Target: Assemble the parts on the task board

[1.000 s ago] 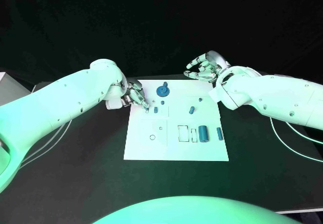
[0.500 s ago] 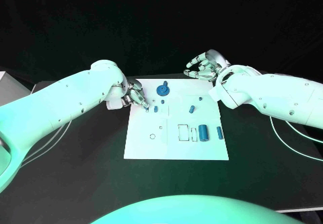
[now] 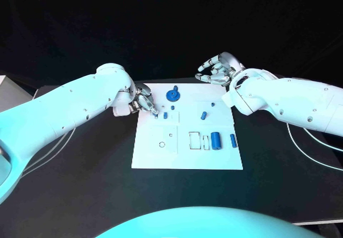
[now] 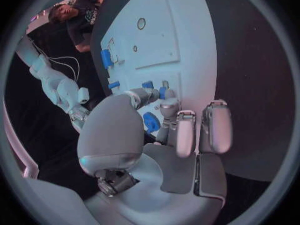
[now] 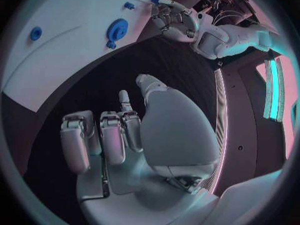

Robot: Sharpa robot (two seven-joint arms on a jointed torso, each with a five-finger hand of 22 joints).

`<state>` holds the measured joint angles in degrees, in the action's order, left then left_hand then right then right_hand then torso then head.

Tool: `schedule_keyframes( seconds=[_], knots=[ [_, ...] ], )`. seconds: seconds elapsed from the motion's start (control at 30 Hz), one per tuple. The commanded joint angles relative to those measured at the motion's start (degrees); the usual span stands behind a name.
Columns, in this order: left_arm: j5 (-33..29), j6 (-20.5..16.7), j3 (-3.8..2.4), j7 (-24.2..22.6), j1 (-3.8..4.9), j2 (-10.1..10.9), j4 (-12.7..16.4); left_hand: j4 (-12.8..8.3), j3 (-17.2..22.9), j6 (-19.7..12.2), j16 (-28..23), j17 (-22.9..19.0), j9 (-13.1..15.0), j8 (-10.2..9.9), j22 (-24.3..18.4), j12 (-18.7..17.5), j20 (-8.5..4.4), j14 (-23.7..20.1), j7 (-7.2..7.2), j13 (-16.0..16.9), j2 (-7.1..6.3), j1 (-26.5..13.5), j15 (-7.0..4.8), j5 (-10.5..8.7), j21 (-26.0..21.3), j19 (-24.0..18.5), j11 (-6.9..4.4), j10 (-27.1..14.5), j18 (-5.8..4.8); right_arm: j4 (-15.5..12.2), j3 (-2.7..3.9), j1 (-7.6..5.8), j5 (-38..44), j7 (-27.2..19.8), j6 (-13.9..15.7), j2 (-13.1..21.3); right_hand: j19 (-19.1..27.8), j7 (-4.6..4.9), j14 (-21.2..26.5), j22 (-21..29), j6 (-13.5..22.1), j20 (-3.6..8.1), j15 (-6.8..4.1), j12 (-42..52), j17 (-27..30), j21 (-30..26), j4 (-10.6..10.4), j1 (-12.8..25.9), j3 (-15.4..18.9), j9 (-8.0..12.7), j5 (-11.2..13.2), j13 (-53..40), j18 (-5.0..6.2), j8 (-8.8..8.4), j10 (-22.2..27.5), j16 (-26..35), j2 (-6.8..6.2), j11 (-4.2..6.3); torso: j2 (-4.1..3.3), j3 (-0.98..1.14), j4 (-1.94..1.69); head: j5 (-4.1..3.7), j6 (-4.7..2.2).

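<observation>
- We see the white task board (image 3: 187, 148) lying flat in the middle of the black table (image 3: 85, 188).
- Our left hand (image 3: 143, 104) is low over the board's far left corner. Its fingertips (image 4: 164, 93) pinch a small blue part (image 3: 156, 117) that sits on the board.
- Our right hand (image 3: 216, 71) floats above the table past the board's far edge. Its fingers are curled in and hold nothing.
- A blue gear (image 3: 174, 95) stands near the far edge.
- More blue parts (image 3: 215, 141) lie on the right side.
</observation>
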<state>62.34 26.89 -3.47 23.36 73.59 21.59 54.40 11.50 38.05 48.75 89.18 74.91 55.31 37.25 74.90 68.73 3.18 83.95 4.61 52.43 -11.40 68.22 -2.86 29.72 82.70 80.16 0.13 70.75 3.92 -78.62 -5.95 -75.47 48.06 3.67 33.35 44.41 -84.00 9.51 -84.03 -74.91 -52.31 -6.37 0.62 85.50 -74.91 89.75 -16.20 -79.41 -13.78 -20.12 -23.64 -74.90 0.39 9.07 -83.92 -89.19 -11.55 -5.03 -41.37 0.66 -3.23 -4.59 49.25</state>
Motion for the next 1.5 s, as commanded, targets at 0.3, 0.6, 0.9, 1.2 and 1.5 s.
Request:
schedule_keyframes(
  seconds=[0.3,0.6,0.9,1.2,1.5],
  knots=[
    [-0.96,1.05,0.03,0.73,-0.10,0.76,1.04,-11.37,11.01,0.37,0.21,13.87,0.02,0.24,1.68,-0.19,-0.26,5.63,0.09,0.10,0.24,0.24,-0.34,0.34,0.09,-0.20,0.07,0.02,-0.46,0.09,0.03,0.03,0.50,-0.31,-0.65,-0.06,-6.00,-0.08,-5.48,-15.09,0.44,0.40,-0.43,0.25,-13.11,0.25,0.02,0.37,-0.16,-0.10,-0.22,-11.47,-0.39,0.33,-1.99,0.11,-0.05,0.46,0.02,-0.02,0.00,0.07,0.09],
    [-1.85,0.77,0.01,1.19,-0.10,1.29,1.69,-11.41,11.01,0.39,0.24,13.94,0.02,0.23,1.77,-0.16,-0.25,5.65,0.09,0.15,0.23,0.25,-0.34,0.39,0.14,-0.14,0.07,0.05,-0.49,0.14,0.03,0.05,0.50,-0.32,-0.68,-0.08,-6.00,-0.08,-5.48,-15.09,0.44,0.40,-0.43,0.25,-13.11,0.25,0.02,0.37,-0.16,-0.10,-0.22,-11.47,-0.39,0.33,-1.99,0.11,-0.05,0.46,0.00,-0.03,0.02,0.11,0.15],
    [-2.10,1.24,0.00,1.34,-0.10,1.30,1.97,-11.41,11.01,0.39,0.24,13.94,0.02,0.23,1.77,-0.16,-0.25,5.65,0.09,0.15,0.23,0.25,-0.34,0.39,0.14,-0.14,0.07,0.05,-0.49,0.17,0.03,0.08,0.50,-0.33,-0.71,-0.10,-6.00,-0.08,-5.48,-15.09,0.44,0.40,-0.43,0.25,-13.11,0.25,0.02,0.37,-0.16,-0.10,-0.22,-11.47,-0.39,0.33,-1.99,0.11,-0.05,0.46,-0.01,-0.04,-0.04,0.20,0.17],
    [-2.21,1.29,0.01,1.37,-0.11,1.08,1.96,-11.51,11.02,0.49,0.29,14.03,0.01,0.19,1.80,-0.10,-0.24,5.68,0.08,0.25,0.21,0.26,-0.35,0.56,0.16,-0.13,0.06,0.13,-0.49,0.18,0.03,0.11,0.50,-0.35,-0.72,-0.15,-6.00,-0.08,-5.48,-15.09,0.44,0.40,-0.43,0.25,-13.11,0.25,0.02,0.37,-0.16,-0.10,-0.22,-11.47,-0.39,0.33,-1.99,0.11,-0.05,0.46,-0.03,-0.01,0.05,0.29,0.16],
    [-2.22,1.46,0.02,1.38,-0.15,0.90,1.91,-11.51,11.02,0.49,0.29,14.03,0.01,0.19,1.80,-0.10,-0.24,5.68,0.08,0.25,0.21,0.26,-0.35,0.56,0.16,-0.13,0.06,0.13,-0.49,0.16,0.03,0.11,0.50,-0.35,-0.73,-0.15,-6.00,-0.08,-5.48,-15.09,0.44,0.40,-0.43,0.25,-13.11,0.25,0.02,0.37,-0.16,-0.10,-0.22,-11.47,-0.39,0.33,-1.99,0.11,-0.05,0.46,-0.03,-0.02,0.02,0.25,0.20]
  ],
)
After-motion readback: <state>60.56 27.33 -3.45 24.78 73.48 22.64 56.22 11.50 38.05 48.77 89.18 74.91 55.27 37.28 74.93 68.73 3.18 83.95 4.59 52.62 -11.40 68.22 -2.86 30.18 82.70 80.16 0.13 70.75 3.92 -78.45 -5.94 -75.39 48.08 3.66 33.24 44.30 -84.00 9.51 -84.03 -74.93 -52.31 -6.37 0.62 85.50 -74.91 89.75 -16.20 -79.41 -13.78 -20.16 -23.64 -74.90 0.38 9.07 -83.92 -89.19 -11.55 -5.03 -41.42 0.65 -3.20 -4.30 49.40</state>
